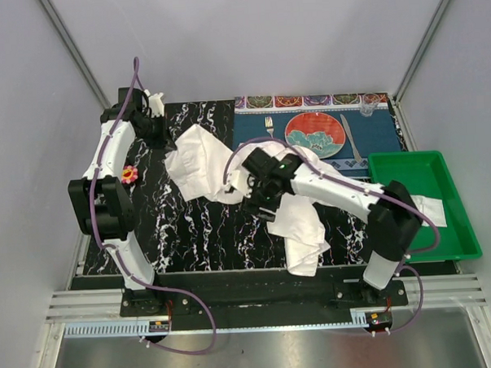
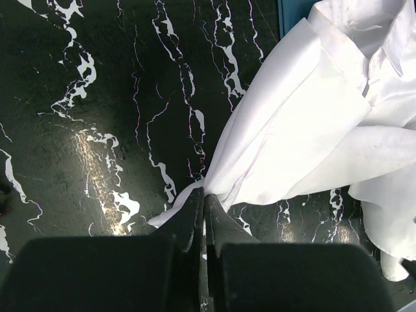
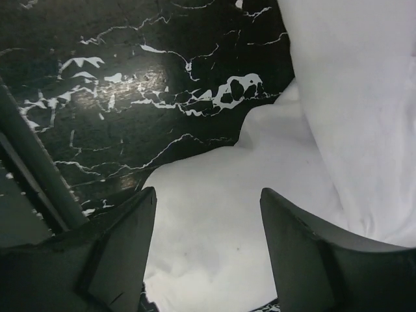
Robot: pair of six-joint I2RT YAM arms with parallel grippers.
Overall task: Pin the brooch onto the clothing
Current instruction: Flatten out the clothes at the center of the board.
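White long-sleeved shirt [image 2: 312, 117]: my left claw [image 2: 205, 195], pressed together, pinches its edge, I judge to anchor the cloth on the black white-veined table [image 2: 97, 97]. My right claw [image 3: 208, 214] hangs spread over a fold, gripping nothing. Only the top view shows the tiny pink-red flower brooch [image 1: 129, 173], lying beside my left elbow, apart from the shirt.

Clear for a pass over bare marble tabletop [image 1: 198, 227] at seven o'clock of the crumpled shirt [image 1: 197, 163]. Blocked at one o'clock by place mat [image 1: 251, 136] with plate [image 1: 314, 134], fork [image 1: 269, 126] and knife [image 1: 351, 140]; at three o'clock by green tray [image 1: 465, 219]; hemmed at nine o'clock by left arm [image 1: 112, 149].
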